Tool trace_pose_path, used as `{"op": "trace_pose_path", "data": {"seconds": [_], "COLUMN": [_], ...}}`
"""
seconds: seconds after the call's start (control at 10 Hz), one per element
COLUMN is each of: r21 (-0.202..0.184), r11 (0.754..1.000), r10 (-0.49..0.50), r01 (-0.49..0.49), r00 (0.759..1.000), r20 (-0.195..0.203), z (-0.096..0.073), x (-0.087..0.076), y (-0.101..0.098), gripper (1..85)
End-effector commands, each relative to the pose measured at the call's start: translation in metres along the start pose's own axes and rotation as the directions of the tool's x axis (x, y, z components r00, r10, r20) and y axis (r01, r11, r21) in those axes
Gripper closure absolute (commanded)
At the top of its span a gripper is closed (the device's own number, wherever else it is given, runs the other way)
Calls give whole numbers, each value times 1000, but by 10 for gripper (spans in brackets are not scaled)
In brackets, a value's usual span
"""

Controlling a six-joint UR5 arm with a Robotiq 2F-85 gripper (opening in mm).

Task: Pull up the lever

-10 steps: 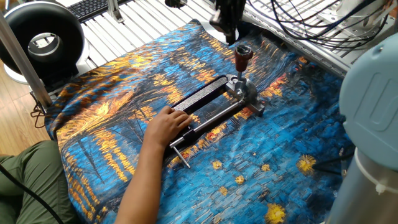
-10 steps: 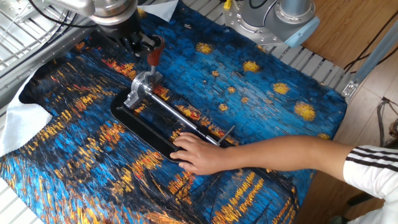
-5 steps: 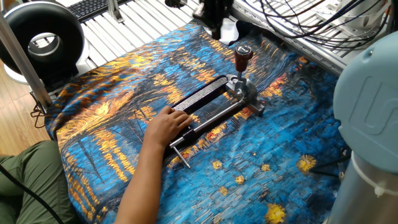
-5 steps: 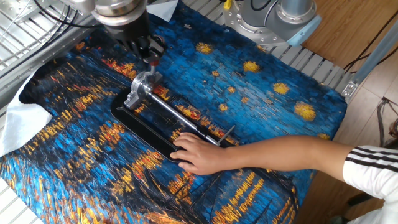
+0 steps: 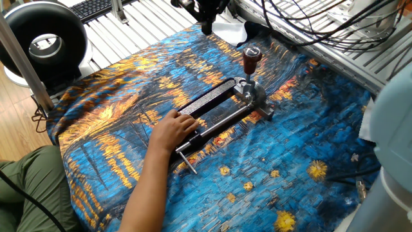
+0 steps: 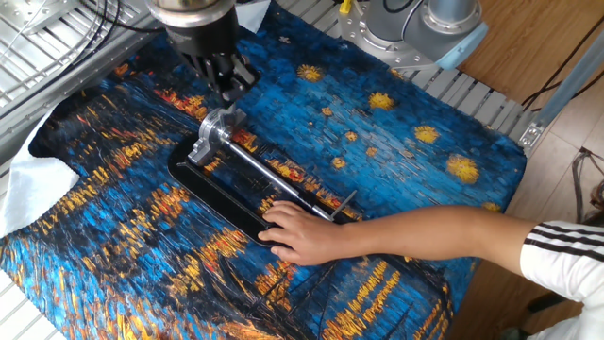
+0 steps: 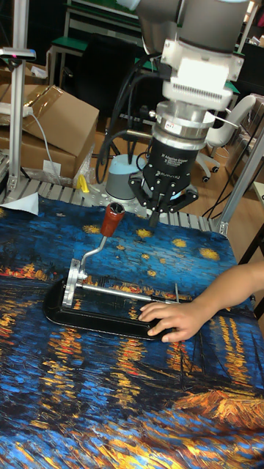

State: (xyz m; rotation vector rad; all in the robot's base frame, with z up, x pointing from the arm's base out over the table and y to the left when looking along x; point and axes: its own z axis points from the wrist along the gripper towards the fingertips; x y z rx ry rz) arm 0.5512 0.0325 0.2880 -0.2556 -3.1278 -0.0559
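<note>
Lever [image 7: 103, 234] stands raised, task apparently complete; the gripper [image 7: 155, 215], at its 3 o'clock, hangs empty, its fingers closed.

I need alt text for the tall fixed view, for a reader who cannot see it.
A robot gripper hangs empty above a black clamp lying on a blue and orange painted cloth. The lever, with its reddish-brown knob, stands raised just left of the gripper. A person's hand presses on the clamp's right end.
</note>
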Motion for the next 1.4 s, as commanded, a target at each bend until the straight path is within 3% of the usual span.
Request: {"op": "trace_pose_path", "data": {"seconds": [0.0,0.2,0.4,1.3], "r21": [9,-2,-16,15], "r11": [992,993,997,999], "r10": [124,115,72,38], "r01": [-124,-115,-73,-37], "r00": [992,993,997,998], "r20": [0,-27,-29,-43], "z": [-4,-1,4,8], "x": [5,12,11,12], "y": [-1,-6,-9,-15], "gripper": [847,847,847,847]}}
